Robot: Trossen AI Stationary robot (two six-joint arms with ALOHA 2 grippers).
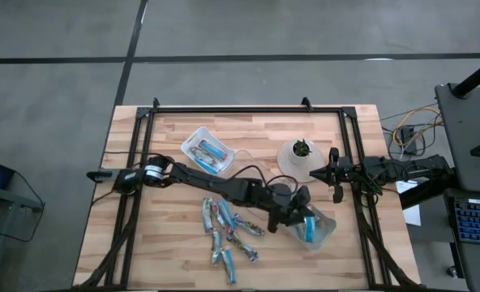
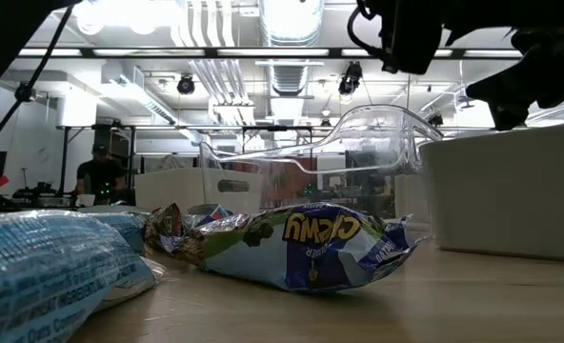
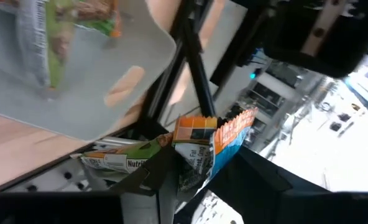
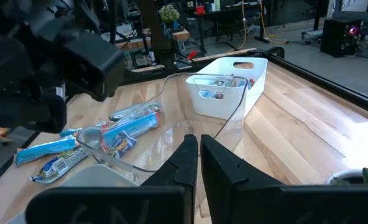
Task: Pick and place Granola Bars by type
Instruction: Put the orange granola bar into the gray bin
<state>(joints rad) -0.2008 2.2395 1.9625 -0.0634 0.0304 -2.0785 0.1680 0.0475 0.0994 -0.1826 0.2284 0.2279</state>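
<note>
My left gripper (image 1: pixel 302 204) reaches across the table and is shut on a granola bar (image 3: pixel 199 146) in an orange, white and green wrapper, above the left rim of a clear plastic tray (image 1: pixel 325 234). From above, the held bar looks blue over that tray, and the left wrist view shows a greenish one (image 3: pixel 53 37) through the clear plastic. Several blue and silvery bars (image 1: pixel 228 231) lie flat in a loose pile on the wood; one marked "Chewy" (image 2: pixel 301 248) fills the low view. My right gripper (image 4: pixel 199 155) is shut and waits near the table's right edge (image 1: pixel 335 174). My left gripper pinches the granola bar between its two dark fingers (image 3: pixel 153 177). The bar's crimped orange end (image 3: pixel 237 124) sticks out past the fingertips. The bar is lifted clear of the table, over the clear tray. How far back it reaches between the fingers is hidden.
A white tray (image 1: pixel 207 150) with a few blue bars sits on the far left part of the table. A white pot with a small plant (image 1: pixel 299 158) stands close to my right gripper. Black frame rails (image 1: pixel 248 109) run along the table's edges.
</note>
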